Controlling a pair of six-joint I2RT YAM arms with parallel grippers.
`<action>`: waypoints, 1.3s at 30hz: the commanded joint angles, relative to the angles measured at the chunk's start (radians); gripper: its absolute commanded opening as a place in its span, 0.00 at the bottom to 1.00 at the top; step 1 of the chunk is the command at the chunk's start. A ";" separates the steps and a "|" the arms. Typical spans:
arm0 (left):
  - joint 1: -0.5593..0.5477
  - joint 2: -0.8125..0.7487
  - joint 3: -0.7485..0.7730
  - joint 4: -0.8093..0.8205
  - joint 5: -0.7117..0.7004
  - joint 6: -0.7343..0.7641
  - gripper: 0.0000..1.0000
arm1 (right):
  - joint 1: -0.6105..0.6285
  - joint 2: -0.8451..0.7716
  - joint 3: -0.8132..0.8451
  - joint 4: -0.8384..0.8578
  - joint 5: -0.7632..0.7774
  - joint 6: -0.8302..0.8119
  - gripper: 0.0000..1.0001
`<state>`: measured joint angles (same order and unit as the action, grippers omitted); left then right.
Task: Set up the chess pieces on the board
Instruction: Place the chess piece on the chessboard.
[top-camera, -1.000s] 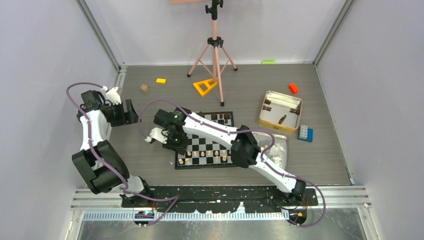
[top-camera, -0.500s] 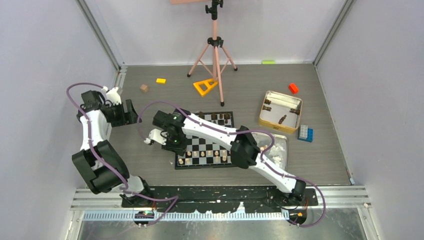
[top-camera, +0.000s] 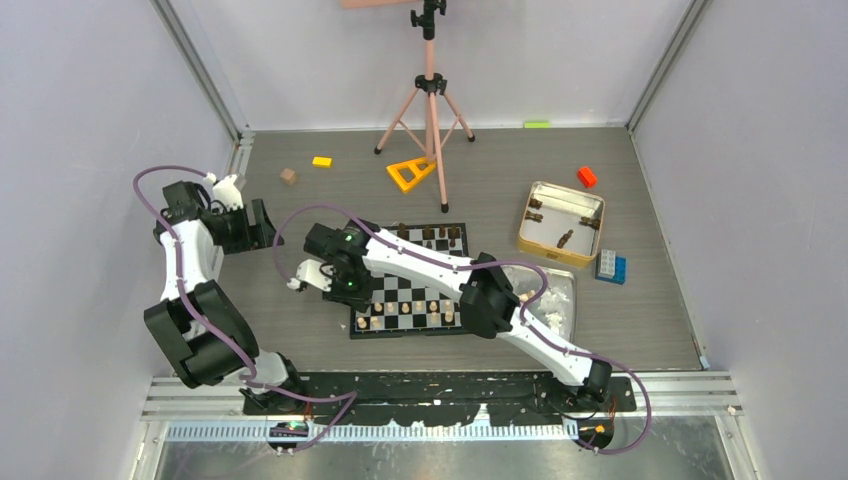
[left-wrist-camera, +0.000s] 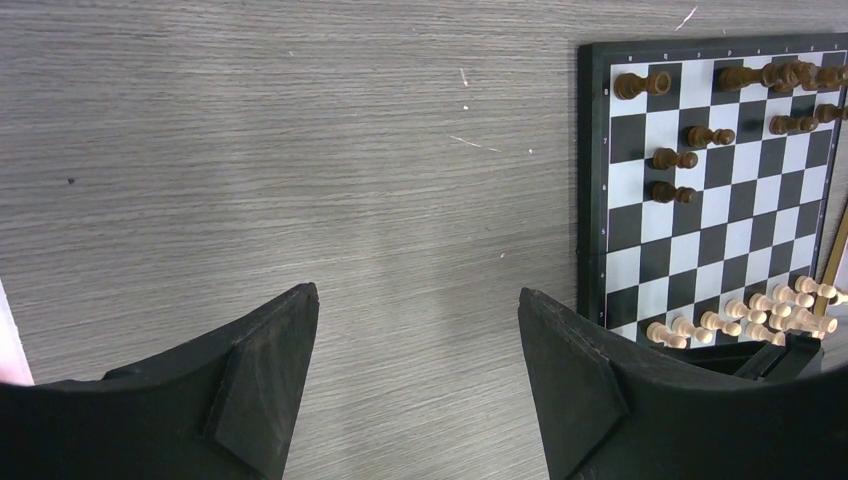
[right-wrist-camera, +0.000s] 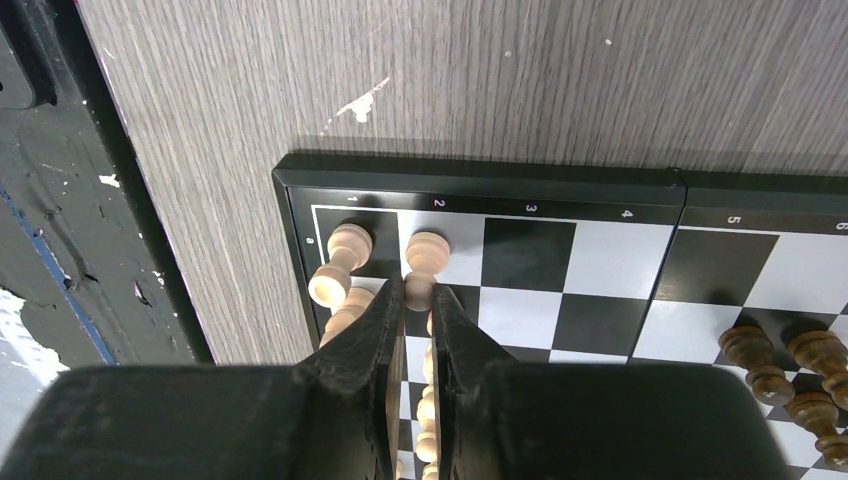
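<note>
Pinching now: the right tool is clamped on a light tan chessman, stood in the edge row of the board, second square from the corner, a matching piece just beside. The left tool is held spread over the table.

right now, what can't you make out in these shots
Top external: the right arm covers much of the board; the chess pieces are too small to identify.
Right wrist: the right tool hides pieces beneath it; its grip on the light pawn is unclear.
Left wrist: the frame edge cuts off the board.
</note>
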<state>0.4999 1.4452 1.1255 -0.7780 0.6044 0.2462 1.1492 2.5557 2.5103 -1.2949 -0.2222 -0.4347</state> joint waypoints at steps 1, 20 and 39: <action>0.011 -0.020 0.025 -0.007 0.031 0.017 0.76 | 0.004 0.006 0.034 0.013 0.025 -0.009 0.10; 0.010 -0.005 0.030 -0.014 0.043 0.020 0.76 | -0.002 -0.041 0.008 0.050 0.074 0.015 0.47; 0.000 -0.017 0.047 -0.016 0.286 0.081 0.76 | -0.208 -0.507 -0.412 0.110 -0.115 0.073 0.62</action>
<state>0.4999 1.4471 1.1301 -0.7822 0.7559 0.2825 1.0145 2.2547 2.2276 -1.2064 -0.2588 -0.3668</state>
